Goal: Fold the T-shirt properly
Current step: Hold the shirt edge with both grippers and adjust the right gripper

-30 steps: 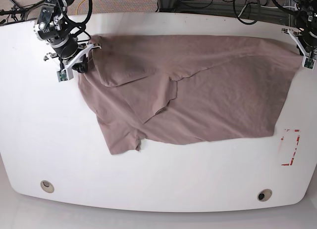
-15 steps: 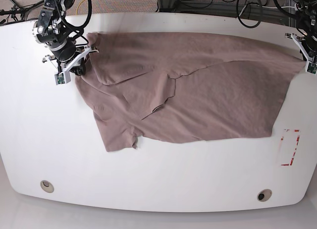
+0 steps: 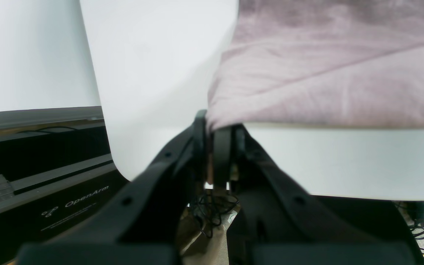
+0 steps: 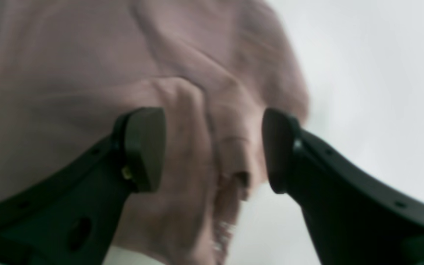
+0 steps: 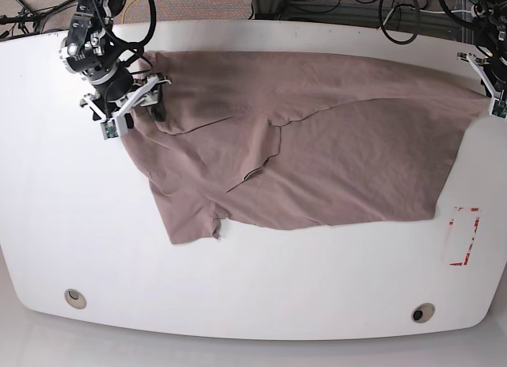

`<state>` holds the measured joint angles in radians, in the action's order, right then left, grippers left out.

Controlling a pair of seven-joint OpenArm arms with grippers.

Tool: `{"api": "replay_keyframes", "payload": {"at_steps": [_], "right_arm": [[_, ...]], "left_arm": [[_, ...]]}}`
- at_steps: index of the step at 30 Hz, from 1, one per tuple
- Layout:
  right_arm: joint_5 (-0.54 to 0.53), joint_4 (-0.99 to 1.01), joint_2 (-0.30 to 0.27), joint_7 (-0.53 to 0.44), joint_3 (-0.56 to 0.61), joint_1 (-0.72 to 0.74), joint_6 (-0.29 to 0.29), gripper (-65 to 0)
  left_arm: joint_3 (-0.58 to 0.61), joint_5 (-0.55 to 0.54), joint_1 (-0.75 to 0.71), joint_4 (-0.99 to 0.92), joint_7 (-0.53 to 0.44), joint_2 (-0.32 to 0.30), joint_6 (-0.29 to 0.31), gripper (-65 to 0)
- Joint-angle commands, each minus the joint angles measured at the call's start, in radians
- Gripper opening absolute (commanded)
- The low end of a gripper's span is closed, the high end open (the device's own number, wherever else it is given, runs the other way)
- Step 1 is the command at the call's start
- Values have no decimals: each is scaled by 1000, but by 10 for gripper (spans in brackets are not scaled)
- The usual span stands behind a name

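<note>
Mid spread-out step: T-shirt flat across upper worktop, left gripper clamped on its corner at frame right, right gripper apart over bunched cloth upper left (likely regrasp needed next).

T-shirt: soft matt cloth, creased. Table: smooth, faintly glossy white. Right gripper: matt black plastic.

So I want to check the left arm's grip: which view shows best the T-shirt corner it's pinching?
The left wrist view: the left gripper is shut on the T-shirt corner at the table edge. The base view shows that corner small and far off; the right wrist view shows other, bunched cloth.
</note>
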<state>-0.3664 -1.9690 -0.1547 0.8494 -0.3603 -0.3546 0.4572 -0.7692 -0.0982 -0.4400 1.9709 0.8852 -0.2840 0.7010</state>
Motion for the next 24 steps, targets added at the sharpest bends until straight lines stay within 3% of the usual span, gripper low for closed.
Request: {"api": "replay_keyframes", "payload": {"at_steps": [1,24], "right_arm": [[-9,-20,-9,-20,40,4,7,-252],[2,171,-44,-89,68,33,5,-274]], "left_arm": [[-6,1,-3,15,-14,-14,-3,-650],[-6,1,-4,15,-14,-14,-3,-650]]}}
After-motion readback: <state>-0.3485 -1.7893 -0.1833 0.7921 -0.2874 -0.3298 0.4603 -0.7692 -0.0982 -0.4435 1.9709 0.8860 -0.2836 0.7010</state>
